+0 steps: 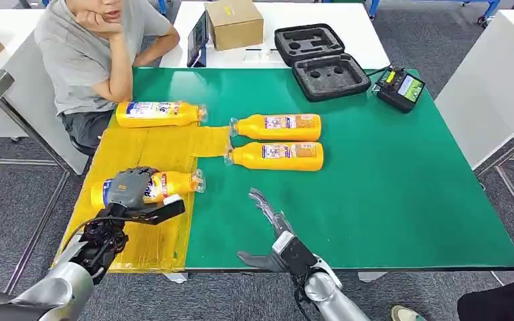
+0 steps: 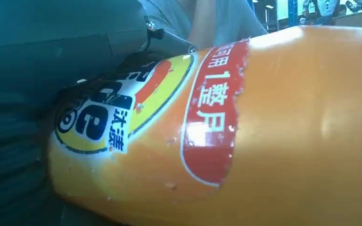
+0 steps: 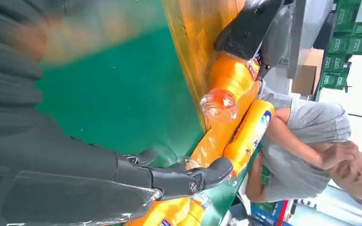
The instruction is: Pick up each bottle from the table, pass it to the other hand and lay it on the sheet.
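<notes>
My left hand [image 1: 131,187] grips an orange bottle [image 1: 174,183] that lies on its side on the yellow sheet [image 1: 148,241], cap toward the green mat. Its red and white label [image 2: 207,117] is close up in the left wrist view. Another orange bottle [image 1: 157,114] lies at the sheet's far end. Two more orange bottles [image 1: 278,126] [image 1: 276,156] lie side by side on the green mat [image 1: 388,180]. My right hand [image 1: 271,224] hovers open over the mat's near edge, fingers [image 3: 184,179] stretched out and holding nothing.
A person [image 1: 87,53] sits at the table's far left corner, leaning on an elbow. A black foam case [image 1: 321,60], a cardboard box [image 1: 234,23] and a small meter [image 1: 400,88] stand at the back. White tables flank the right side.
</notes>
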Robot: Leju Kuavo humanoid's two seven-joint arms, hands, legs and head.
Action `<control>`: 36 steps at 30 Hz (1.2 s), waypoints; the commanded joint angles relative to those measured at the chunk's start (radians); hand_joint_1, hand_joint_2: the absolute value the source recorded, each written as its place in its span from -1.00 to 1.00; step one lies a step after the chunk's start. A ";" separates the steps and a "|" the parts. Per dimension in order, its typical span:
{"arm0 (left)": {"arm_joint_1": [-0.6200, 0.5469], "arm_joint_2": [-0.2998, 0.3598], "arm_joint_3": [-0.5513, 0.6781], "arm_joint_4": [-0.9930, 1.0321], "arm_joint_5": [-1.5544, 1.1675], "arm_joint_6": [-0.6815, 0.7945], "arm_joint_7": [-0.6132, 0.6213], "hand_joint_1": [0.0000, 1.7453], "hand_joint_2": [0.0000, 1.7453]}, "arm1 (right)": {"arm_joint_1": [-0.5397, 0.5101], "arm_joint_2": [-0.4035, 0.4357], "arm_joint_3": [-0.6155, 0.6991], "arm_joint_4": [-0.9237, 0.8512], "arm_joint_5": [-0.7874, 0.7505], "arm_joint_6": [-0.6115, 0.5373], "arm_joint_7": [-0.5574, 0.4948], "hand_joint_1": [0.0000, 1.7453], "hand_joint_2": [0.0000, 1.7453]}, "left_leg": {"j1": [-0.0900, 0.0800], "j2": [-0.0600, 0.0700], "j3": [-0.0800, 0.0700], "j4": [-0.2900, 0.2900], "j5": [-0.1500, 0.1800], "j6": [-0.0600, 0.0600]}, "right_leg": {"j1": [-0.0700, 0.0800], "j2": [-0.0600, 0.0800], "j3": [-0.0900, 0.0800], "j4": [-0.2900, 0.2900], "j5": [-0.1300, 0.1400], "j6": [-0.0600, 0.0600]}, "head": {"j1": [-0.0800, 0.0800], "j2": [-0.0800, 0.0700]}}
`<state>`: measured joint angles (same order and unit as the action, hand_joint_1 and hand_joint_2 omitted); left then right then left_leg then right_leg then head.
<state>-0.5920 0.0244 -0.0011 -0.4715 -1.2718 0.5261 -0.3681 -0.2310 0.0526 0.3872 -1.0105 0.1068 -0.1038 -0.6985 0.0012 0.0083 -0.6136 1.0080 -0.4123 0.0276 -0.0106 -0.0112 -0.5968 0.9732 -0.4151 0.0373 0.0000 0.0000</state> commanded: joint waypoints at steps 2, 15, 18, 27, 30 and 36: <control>-0.001 0.033 -0.038 0.095 0.025 0.003 -0.015 0.98 1.00 | -0.041 0.008 0.014 0.063 -0.003 0.000 0.000 -1.00 1.00 | 0.000 0.002 0.003 -0.001 -0.001 -0.001 | 0.000 0.003 0.002 -0.001 0.000 -0.001 | 0.000 0.000; -0.017 0.041 -0.083 0.095 0.047 -0.036 -0.070 0.64 1.00 | -0.046 -0.001 0.012 0.059 -0.002 -0.006 0.000 -1.00 1.00 | 0.000 0.002 0.005 -0.001 -0.001 -0.002 | 0.000 0.004 0.004 -0.001 0.000 -0.002 | 0.000 0.000; -0.014 0.033 -0.087 0.086 0.070 -0.047 -0.106 0.60 1.00 | -0.044 -0.007 0.013 0.057 -0.002 -0.007 0.000 -1.00 1.00 | 0.000 0.002 0.004 -0.001 -0.001 -0.001 | 0.000 0.003 0.003 -0.001 0.000 -0.001 | 0.000 0.000; -0.014 0.033 -0.087 0.086 0.070 -0.047 -0.106 0.60 1.00 | -0.044 -0.007 0.013 0.057 -0.002 -0.007 0.000 -1.00 1.00 | 0.000 0.001 0.003 -0.001 0.000 -0.001 | 0.000 0.002 0.002 -0.001 0.000 -0.001 | 0.000 0.000; -0.008 0.032 -0.098 0.074 0.095 -0.065 -0.155 0.30 1.00 | -0.046 -0.009 0.017 0.058 -0.002 -0.007 0.000 -1.00 1.00 | 0.000 0.001 0.003 -0.001 -0.001 -0.001 | 0.000 0.002 0.003 -0.001 0.000 -0.001 | 0.000 0.000; -0.003 0.037 -0.133 0.060 0.121 -0.133 -0.224 0.16 1.00 | -0.048 -0.010 0.016 0.066 -0.004 -0.007 0.000 -1.00 1.00 | 0.000 0.000 0.004 -0.001 -0.001 -0.001 | 0.000 0.001 0.004 -0.001 -0.001 -0.001 | 0.000 0.000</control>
<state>-0.6120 0.0500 -0.0748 -0.4543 -1.1665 0.4543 -0.5528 -0.2408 0.0496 0.3887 -1.0048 0.1057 -0.1072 -0.6989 0.0012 0.0070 -0.6125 1.0080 -0.4119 0.0277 -0.0108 -0.0131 -0.5953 0.9732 -0.4153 0.0372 0.0000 0.0000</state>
